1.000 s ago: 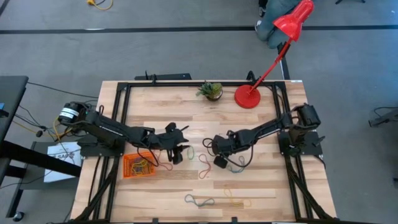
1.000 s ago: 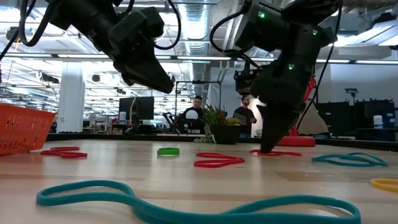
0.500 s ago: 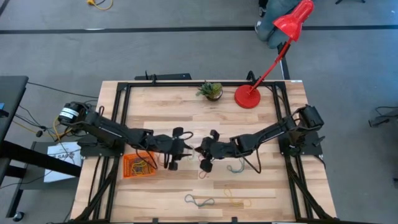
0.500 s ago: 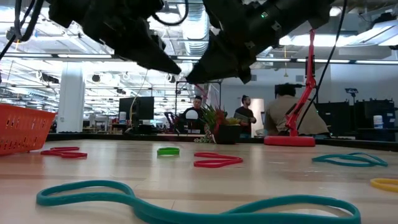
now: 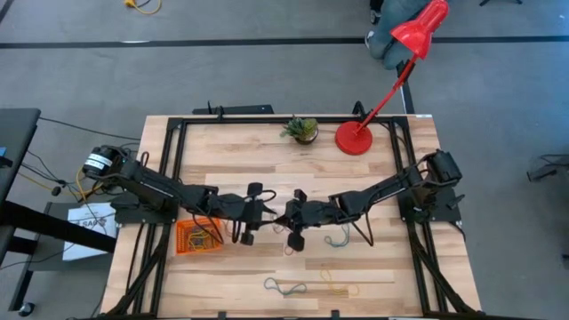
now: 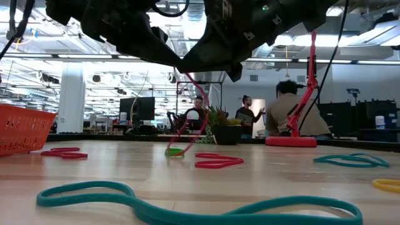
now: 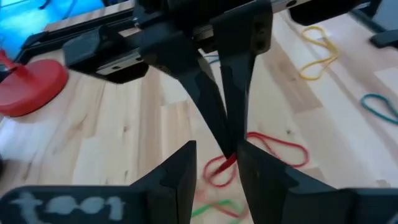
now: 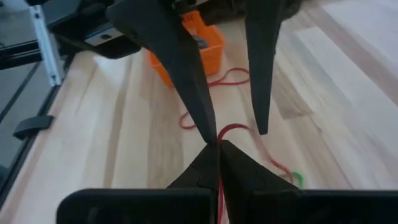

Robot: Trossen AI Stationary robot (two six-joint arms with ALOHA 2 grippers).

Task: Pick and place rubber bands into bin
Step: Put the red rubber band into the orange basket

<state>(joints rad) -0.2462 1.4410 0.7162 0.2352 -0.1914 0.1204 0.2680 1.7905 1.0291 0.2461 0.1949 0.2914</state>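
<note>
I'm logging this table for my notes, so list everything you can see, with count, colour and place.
held rubber band: one, red, hanging above mid-table, pinched in the right hand
red rubber bands: at least two more flat on the table, mid and near the bin
green rubber band: one, small, mid-table
teal rubber bands: two, front and right of the table
yellow rubber band: one, front edge
bin: one, orange, left side, bands inside
lamp: one, red, back right
potted plant: one, green, back middle
people: three, background
left hand: open, facing the right hand
right hand: shut on the held rubber band
</note>
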